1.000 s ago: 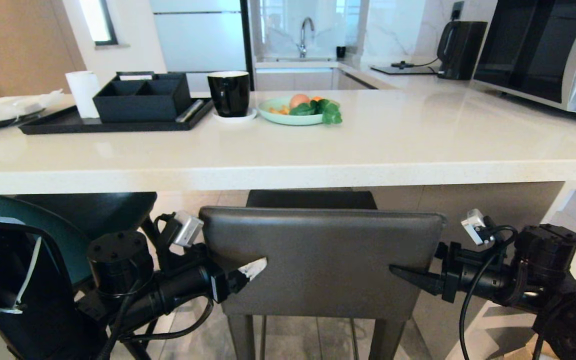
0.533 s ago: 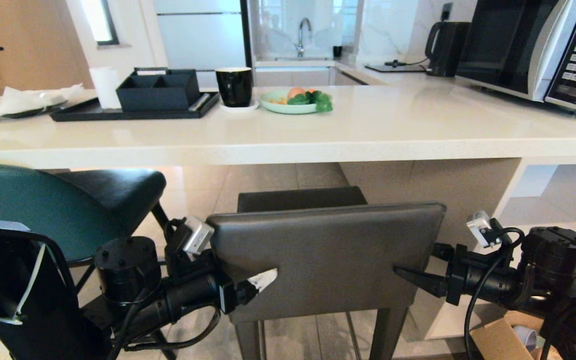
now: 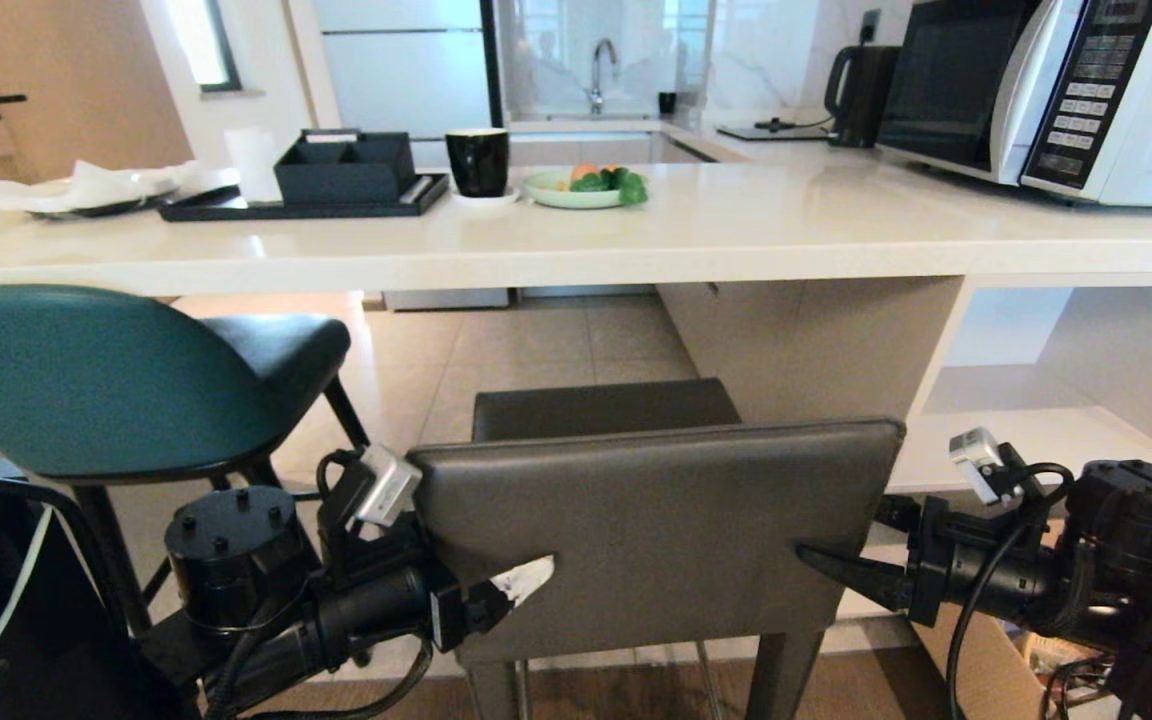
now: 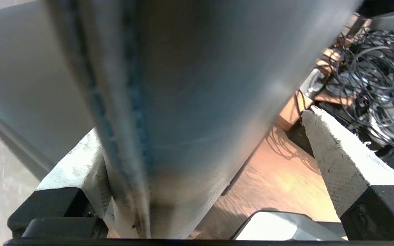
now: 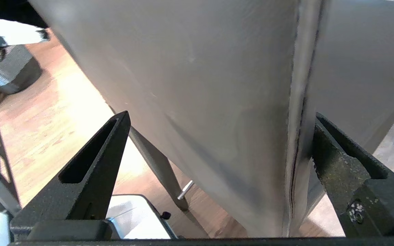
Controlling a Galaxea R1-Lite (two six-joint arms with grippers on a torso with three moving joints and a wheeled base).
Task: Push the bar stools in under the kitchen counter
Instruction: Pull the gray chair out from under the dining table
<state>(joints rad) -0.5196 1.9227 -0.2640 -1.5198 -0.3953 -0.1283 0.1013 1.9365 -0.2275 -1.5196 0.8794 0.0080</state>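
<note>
**Grey stool drawn back from the counter, both grippers straddling its backrest**

Backing away from the kitchen counter (image 3: pixel 576 255), the head camera is now taking in far more of the tiled floor beneath the slab than a second ago, and the dark grey stool (image 3: pixel 651 530) is coming along with it, its seat now lying wholly outside the counter's front edge rather than tucked under it. Both arms are keeping their places at the backrest. The left gripper (image 3: pixel 496 590) is sitting at the backrest's left edge, fingers spread wide: in the left wrist view the panel's edge is running between the two white pads (image 4: pixel 333 160), one pad on each face, the far one standing apart from the leather. The right gripper (image 3: pixel 841 570) is mirroring this at the right edge, its black fingers (image 5: pixel 94 171) also spread with the backrest between them.

Left of the grey stool, the teal stool (image 3: pixel 101 375) is standing just in front of the counter, its seat reaching towards the edge. On the counter, well behind the grey stool, a black tray (image 3: pixel 306 203), a black cup (image 3: pixel 477 161) and a plate of vegetables (image 3: pixel 581 188) are resting; a microwave (image 3: pixel 1046 95) is sitting towards the counter's right end.
</note>
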